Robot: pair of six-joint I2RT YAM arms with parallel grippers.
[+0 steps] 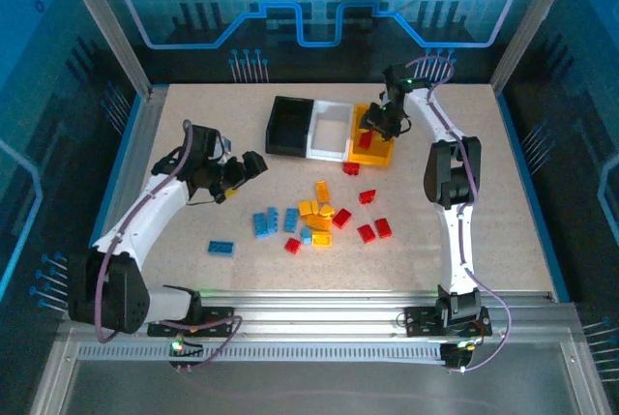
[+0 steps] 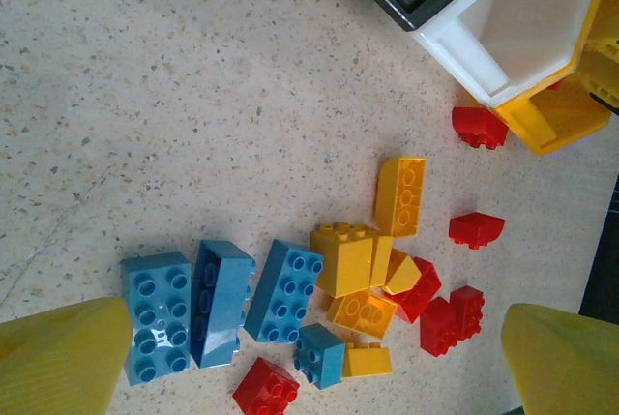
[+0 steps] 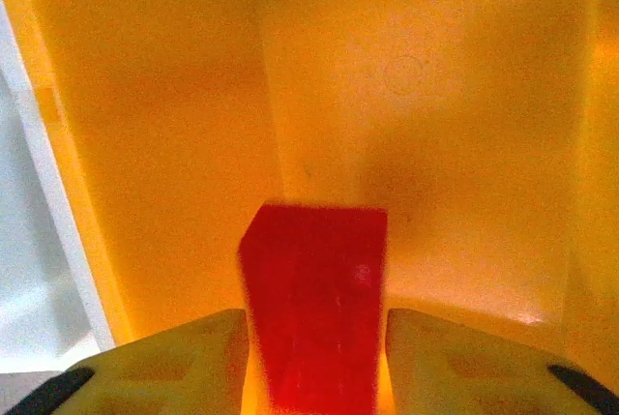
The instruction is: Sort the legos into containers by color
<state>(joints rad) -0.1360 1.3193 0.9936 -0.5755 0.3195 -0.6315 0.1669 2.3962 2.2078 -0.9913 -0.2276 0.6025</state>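
Over the far yellow bin (image 1: 385, 156), the right gripper (image 1: 378, 127) has 1 red brick (image 3: 314, 289) between its fingers, grip unclear; the left gripper (image 1: 253, 163) gapes wide.

Left pincer (image 2: 314, 362) wide open

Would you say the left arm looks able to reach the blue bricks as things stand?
Probably yes. The left gripper hangs open close to the blue bricks, which lie loose and uncovered, with nothing between. The right gripper is away over the yellow bin.
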